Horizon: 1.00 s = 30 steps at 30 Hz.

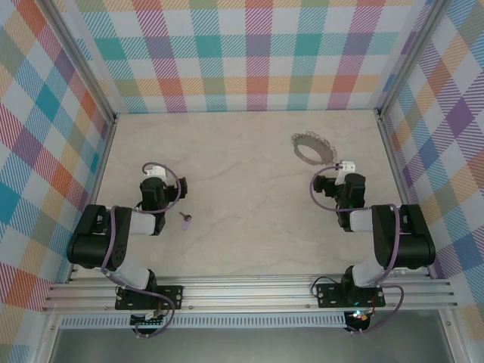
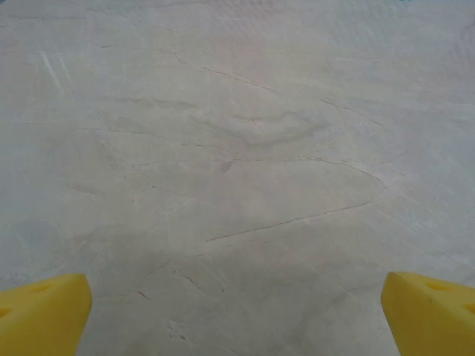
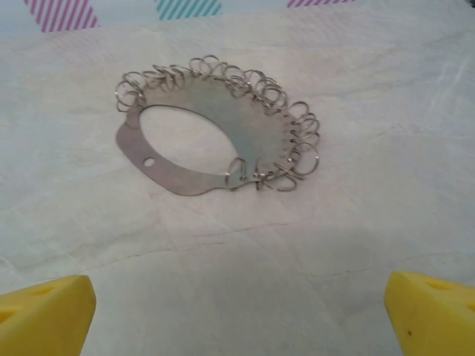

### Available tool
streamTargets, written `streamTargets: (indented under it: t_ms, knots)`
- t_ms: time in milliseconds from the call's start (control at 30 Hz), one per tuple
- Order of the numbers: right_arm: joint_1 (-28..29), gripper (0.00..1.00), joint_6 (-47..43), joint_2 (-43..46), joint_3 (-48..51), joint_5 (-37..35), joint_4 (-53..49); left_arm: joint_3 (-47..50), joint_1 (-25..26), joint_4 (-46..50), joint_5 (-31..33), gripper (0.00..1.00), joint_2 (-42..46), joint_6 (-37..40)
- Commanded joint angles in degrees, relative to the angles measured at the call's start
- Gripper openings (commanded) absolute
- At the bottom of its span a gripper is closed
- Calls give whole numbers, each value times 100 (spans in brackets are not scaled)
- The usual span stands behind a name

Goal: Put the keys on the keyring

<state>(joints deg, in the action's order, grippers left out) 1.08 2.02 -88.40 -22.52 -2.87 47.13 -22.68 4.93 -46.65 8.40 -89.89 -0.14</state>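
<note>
Currently: both grippers released, key and keyring well apart.
Jaws of the left gripper [image 1: 153, 175] and the right gripper [image 1: 342, 168] stand spread wide, holding nothing. The key [image 1: 185, 219] lies on the table [image 1: 242, 166] near the left gripper, to its right. The keyring [image 3: 215, 137] lies flat just ahead of the right gripper.
</note>
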Motion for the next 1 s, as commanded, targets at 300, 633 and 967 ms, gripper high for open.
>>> streamTargets:
  t_ms: [300, 633, 967]
  knots:
    - [-38, 100, -148, 38, -87, 304, 77, -116, -73, -13, -45, 100, 31, 94]
    - [-43, 100, -143, 42, -86, 305, 77, -114, -80, -15, -49, 100, 32, 85]
    - [-47, 100, -143, 46, -90, 323, 66, -244, -53, 237, -273, 100, 44, 211]
